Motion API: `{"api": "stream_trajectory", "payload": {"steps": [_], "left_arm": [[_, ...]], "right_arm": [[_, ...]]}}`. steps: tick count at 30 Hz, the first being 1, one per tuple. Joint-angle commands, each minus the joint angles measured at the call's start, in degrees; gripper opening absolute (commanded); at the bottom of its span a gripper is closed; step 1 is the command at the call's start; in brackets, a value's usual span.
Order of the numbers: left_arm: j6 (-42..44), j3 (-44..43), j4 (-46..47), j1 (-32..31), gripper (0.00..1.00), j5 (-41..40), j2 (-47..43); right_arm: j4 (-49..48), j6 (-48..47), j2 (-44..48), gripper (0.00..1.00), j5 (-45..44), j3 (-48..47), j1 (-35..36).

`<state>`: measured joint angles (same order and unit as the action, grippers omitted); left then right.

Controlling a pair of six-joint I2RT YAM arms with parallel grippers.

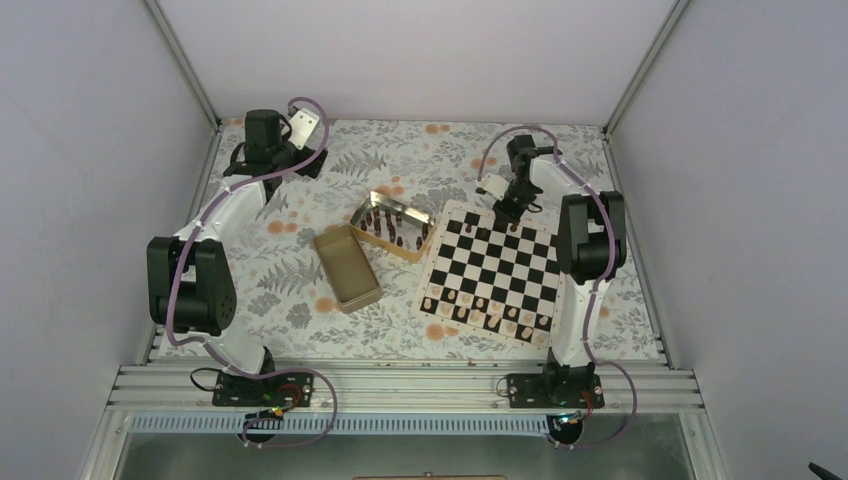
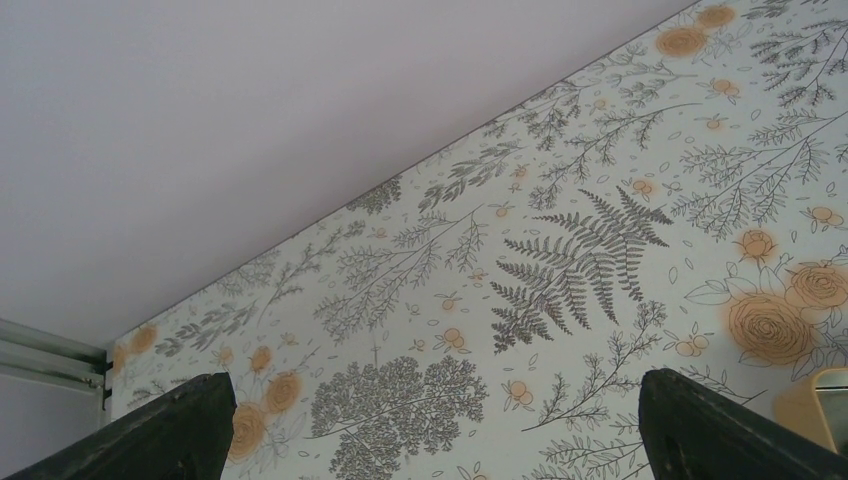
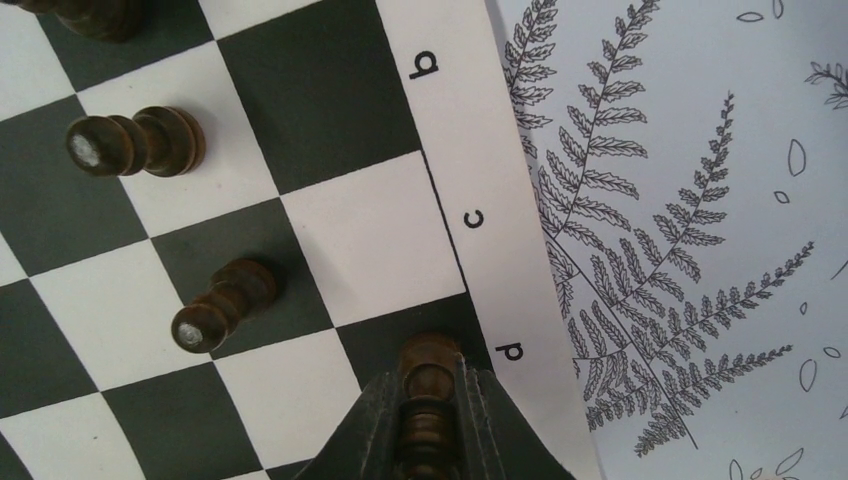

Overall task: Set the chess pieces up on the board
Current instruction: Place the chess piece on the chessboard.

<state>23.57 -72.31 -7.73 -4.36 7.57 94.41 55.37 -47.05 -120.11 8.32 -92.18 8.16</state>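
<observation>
At the bottom centre of the right wrist view, the right gripper (image 3: 430, 425) clamps a dark chess piece (image 3: 428, 362) at the board (image 3: 330, 100) edge square beside letter d (image 3: 510, 352). The left gripper (image 2: 432, 400) stands wide over the floral cloth (image 2: 560, 260).

A robot lab test booth: plain white panels (image 1: 400, 50) in aluminium posts (image 1: 185, 65) around a flowered tabletop (image 1: 300, 280), two robot arms (image 1: 190, 285) bolted to the near rail (image 1: 400, 385)

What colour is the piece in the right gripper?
Dark brown; the piece shows best in the right wrist view.
</observation>
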Motion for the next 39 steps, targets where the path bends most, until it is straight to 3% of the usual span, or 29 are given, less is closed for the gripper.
{"api": "stream_trajectory", "payload": {"steps": [1, 8, 27, 32, 39], "left_arm": [[0.5, -1.4, 0.0, -0.1, 1.00, 0.2, -0.6], [0.6, -1.5, -0.1, -0.1, 1.00, 0.3, -0.5], [0.7, -1.6, -0.5, -0.1, 1.00, 0.4, -0.8], [0.6, -1.6, -0.3, -0.1, 1.00, 0.4, -1.0], [0.6, -1.4, -0.1, -0.2, 1.00, 0.6, -1.4]], "right_arm": [[-0.4, -0.9, -1.5, 0.09, 0.4, -0.8, -0.4], [0.8, -1.1, -1.5, 0.10, 0.0, -1.0, -0.3], [2.1, -1.4, 1.9, 0.34, -0.4, 0.0, -0.4], [3.8, -1.4, 3.0, 0.44, -0.6, -4.4, -0.3], [8.3, -1.5, 1.7, 0.47, -1.7, -16.6, 3.9]]}}
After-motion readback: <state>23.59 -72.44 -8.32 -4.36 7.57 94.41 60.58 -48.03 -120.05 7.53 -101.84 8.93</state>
